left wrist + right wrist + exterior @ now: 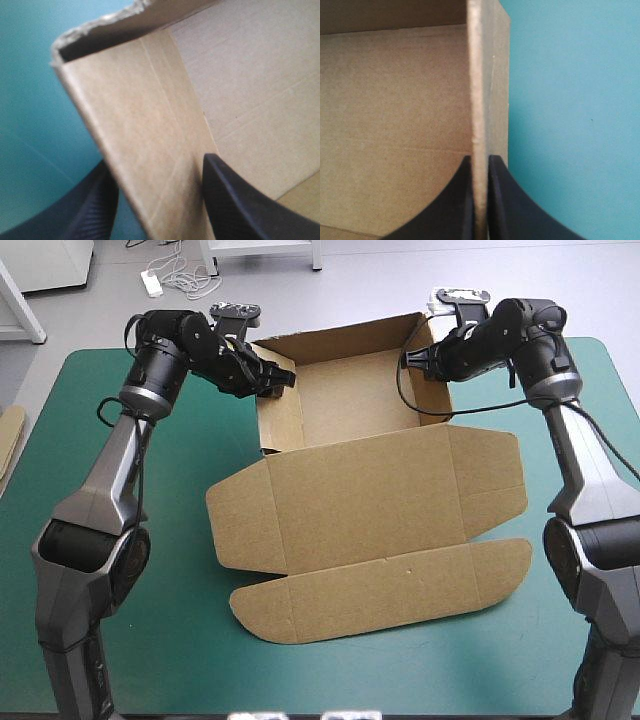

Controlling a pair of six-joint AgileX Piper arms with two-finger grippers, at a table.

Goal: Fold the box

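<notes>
I see right gripper [480, 157] pinched on box [360, 390] wall, edge-on between jaws; left gripper [157, 161] spread, opposite wall slanting between jaws, unclamped I reckon

Table [300, 670] with a teal-green cover, brown box [350, 390] sitting on its far half as an open tray with walls raised, lid [370, 490] lying flat on the cover toward the near edge

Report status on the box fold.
Left gripper open, straddling left wall. Right gripper shut on right wall. Box: open tray, lid flat. Nothing obstructing.
</notes>
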